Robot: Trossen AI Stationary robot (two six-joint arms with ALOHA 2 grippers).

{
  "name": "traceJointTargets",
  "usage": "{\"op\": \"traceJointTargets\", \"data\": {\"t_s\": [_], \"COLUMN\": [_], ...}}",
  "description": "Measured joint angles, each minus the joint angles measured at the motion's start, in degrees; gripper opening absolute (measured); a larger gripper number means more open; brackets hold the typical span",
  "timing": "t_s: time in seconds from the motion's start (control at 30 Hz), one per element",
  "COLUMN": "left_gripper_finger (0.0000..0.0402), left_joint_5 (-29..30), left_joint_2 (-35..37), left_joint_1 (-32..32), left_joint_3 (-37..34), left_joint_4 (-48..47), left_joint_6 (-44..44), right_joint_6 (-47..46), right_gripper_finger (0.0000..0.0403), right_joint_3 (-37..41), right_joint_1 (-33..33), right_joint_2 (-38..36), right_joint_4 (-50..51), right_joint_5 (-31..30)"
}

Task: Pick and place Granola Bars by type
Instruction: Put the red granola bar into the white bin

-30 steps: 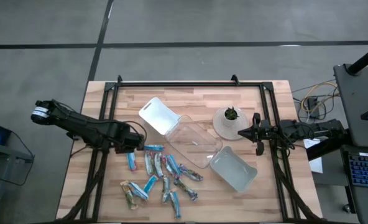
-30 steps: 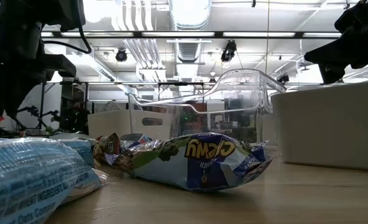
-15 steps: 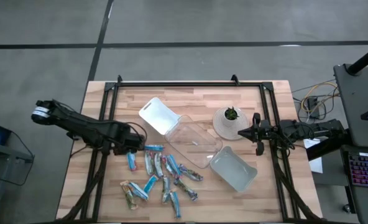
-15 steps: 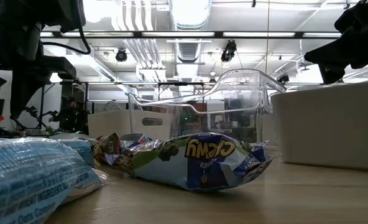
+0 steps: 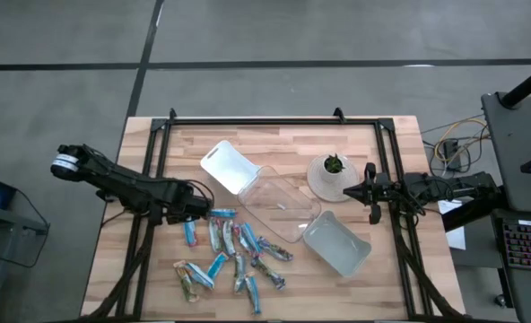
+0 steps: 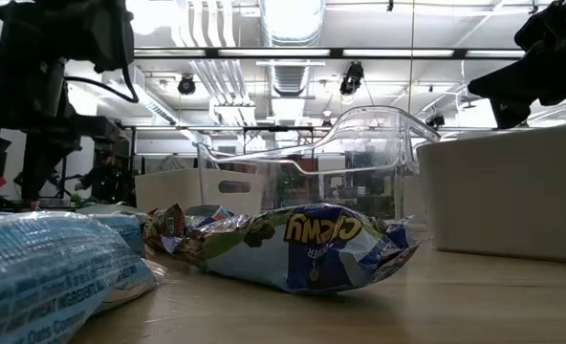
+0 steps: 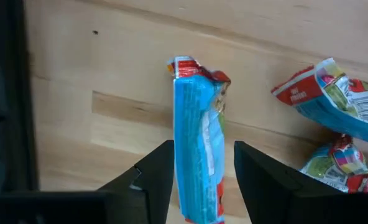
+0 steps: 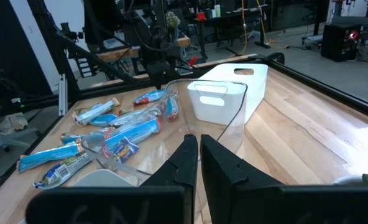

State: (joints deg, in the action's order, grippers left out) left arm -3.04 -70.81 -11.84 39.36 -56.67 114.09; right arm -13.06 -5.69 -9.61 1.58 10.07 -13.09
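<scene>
A pale wooden table (image 5: pixel 283 144) stands on a grey floor, framed by black rails. My left gripper (image 7: pixel 199 168) sits over the table's left-centre, its fingers (image 7: pixel 156 171) spread apart on either side of a bright blue granola bar (image 7: pixel 199 146) that lies flat on the wood; I cannot tell whether they touch the wrapper. The other granola bars (image 5: pixel 234 256) lie scattered in a loose heap at the near middle of the table, just beside that one. A clear tray (image 5: pixel 279 206) lies between a white tray (image 5: pixel 230 166) and a grey-white tray (image 5: pixel 337 247). My right gripper (image 8: pixel 198 155) waits at the right edge near a small potted plant (image 5: pixel 333 175), its fingers nearly together and holding nothing.
</scene>
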Motion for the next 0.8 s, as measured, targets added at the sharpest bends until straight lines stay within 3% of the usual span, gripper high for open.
{"op": "traceJointTargets", "data": {"t_s": [0.8], "left_gripper_finger": [0.0149], "left_joint_5": [-0.06], "left_joint_2": [0.0], "left_joint_1": [0.0], "left_joint_3": [-8.6], "left_joint_4": [12.34], "left_joint_6": [1.44], "right_joint_6": [0.0], "right_gripper_finger": [0.0013], "right_joint_3": [0.01], "right_joint_1": [0.0], "right_joint_2": [0.0], "right_joint_4": [0.02], "right_joint_5": [0.0]}}
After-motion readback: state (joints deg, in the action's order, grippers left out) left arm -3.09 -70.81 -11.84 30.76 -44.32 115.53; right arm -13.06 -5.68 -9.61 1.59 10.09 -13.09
